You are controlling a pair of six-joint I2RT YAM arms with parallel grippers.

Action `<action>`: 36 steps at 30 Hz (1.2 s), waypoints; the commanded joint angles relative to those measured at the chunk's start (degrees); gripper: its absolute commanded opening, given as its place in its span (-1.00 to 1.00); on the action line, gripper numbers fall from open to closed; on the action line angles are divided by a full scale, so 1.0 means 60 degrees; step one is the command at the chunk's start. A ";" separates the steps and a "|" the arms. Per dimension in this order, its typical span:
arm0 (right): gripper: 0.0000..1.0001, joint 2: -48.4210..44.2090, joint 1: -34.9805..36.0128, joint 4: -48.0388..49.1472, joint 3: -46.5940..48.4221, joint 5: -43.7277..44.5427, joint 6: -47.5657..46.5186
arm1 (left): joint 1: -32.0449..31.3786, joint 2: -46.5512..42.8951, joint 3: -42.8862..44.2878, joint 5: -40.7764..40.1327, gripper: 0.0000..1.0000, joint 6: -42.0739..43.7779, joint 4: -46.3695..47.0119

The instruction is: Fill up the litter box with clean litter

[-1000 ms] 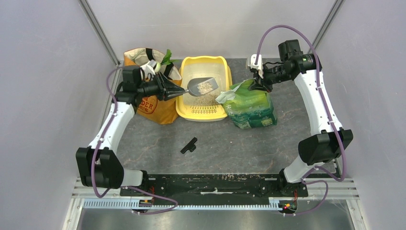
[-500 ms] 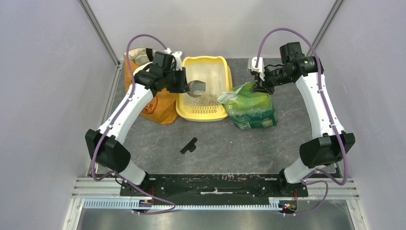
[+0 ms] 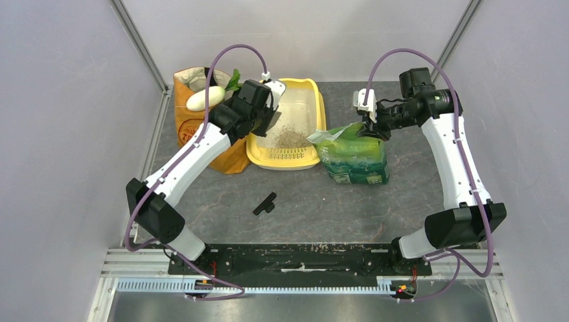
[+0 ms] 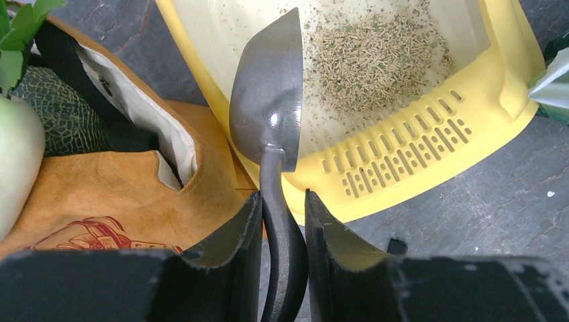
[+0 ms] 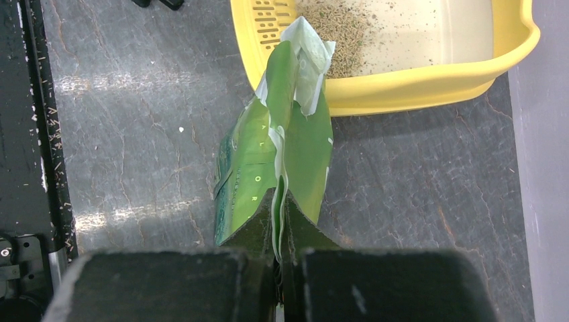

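Observation:
The yellow litter box (image 3: pixel 318 100) stands at the back middle, and a heap of grey-brown litter (image 3: pixel 290 138) lies in its near end by the slotted strip. My left gripper (image 3: pixel 266 114) hovers over the box's left rim, shut on the handle of a grey scoop (image 4: pixel 268 100). The scoop is turned on its side above the basin (image 4: pixel 221 27) and looks empty, with the litter (image 4: pixel 376 60) beside it. My right gripper (image 3: pixel 371 125) is shut on the top edge of the green foil bag (image 3: pixel 353 158), right of the box. In the right wrist view the fingers (image 5: pixel 265 225) pinch the bag (image 5: pixel 251 161).
An orange paper grocery bag (image 3: pixel 201 144) with a white vegetable (image 3: pixel 204 99) and greens stands against the box's left side. A small black piece (image 3: pixel 265 203) lies on the grey table nearer the bases. Grey walls close in left, right and behind.
My left arm dipped a little over the box's left rim and rolled the scoop over. The litter it carried now lies in the box. My right gripper shifted slightly right with the bag.

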 commanded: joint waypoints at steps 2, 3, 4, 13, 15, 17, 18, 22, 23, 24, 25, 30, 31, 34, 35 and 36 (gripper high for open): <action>-1.00 -0.0522 -0.0133 -0.0474 0.0366 -0.0193 -0.0490 | 0.0019 -0.0542 0.0952 0.1434 -0.97 0.0657 0.0358; -1.00 -0.0582 -0.0179 -0.0613 0.0385 -0.0193 -0.0602 | 0.0012 -0.0676 0.1145 0.1880 -0.96 0.0558 0.0247; -1.00 -0.0639 -0.0227 -0.0725 0.0377 -0.0208 -0.0742 | 0.0015 -0.0779 0.1293 0.2571 -0.96 0.0509 0.0108; -1.00 -0.0811 -0.0562 -0.1401 0.0374 -0.0527 -0.1544 | 0.0328 -0.2199 0.0392 0.6209 -0.96 0.0674 -0.0080; -1.00 -0.0691 -0.0556 -0.1317 0.0389 -0.0604 -0.1472 | 0.0525 -0.2311 0.0394 0.7063 -0.96 0.0862 -0.0078; -1.00 -0.0534 -0.0568 -0.1208 0.0382 -0.0796 -0.1263 | 0.0545 -0.2417 0.0351 0.7674 -0.96 0.1391 -0.0165; -1.00 -0.0480 -0.0565 -0.1134 0.0353 -0.0874 -0.1106 | 0.0546 -0.2438 0.0312 0.7960 -0.96 0.1722 -0.0261; -1.00 -0.0308 -0.0566 -0.1049 0.0179 -0.1001 -0.0905 | 0.0547 -0.2391 0.0121 0.8338 -0.96 0.3231 -0.0561; -1.00 -0.0304 -0.0560 -0.1048 0.0121 -0.1032 -0.0950 | 0.0537 -0.2333 0.0091 0.8354 -0.97 0.3714 -0.0705; -1.00 -0.0307 -0.0541 -0.1044 0.0091 -0.1069 -0.0962 | 0.0532 -0.2261 0.0087 0.8324 -0.96 0.4091 -0.0799; -1.00 -0.0292 -0.0542 -0.1052 0.0082 -0.1086 -0.0937 | 0.0532 -0.2182 0.0107 0.8234 -0.96 0.4414 -0.0845; -1.00 -0.0281 -0.0537 -0.1056 0.0140 -0.1035 -0.0928 | 0.0532 -0.1739 0.0448 0.8135 -0.96 0.5169 -0.0956; -1.00 -0.0292 -0.0530 -0.1042 0.0155 -0.1040 -0.0943 | 0.0534 -0.1643 0.0506 0.8131 -0.96 0.5250 -0.0978; -1.00 -0.0263 -0.0533 -0.1029 0.0216 -0.1050 -0.0990 | 0.0532 -0.1374 0.0638 0.8106 -0.96 0.5352 -0.1051; -1.00 -0.0250 -0.0527 -0.1020 0.0237 -0.1045 -0.1004 | 0.0532 -0.1270 0.0700 0.8105 -0.97 0.5401 -0.1091; -1.00 -0.0215 -0.0536 -0.1014 0.0274 -0.1043 -0.0987 | 0.0532 -0.1180 0.0775 0.8154 -0.96 0.5456 -0.1178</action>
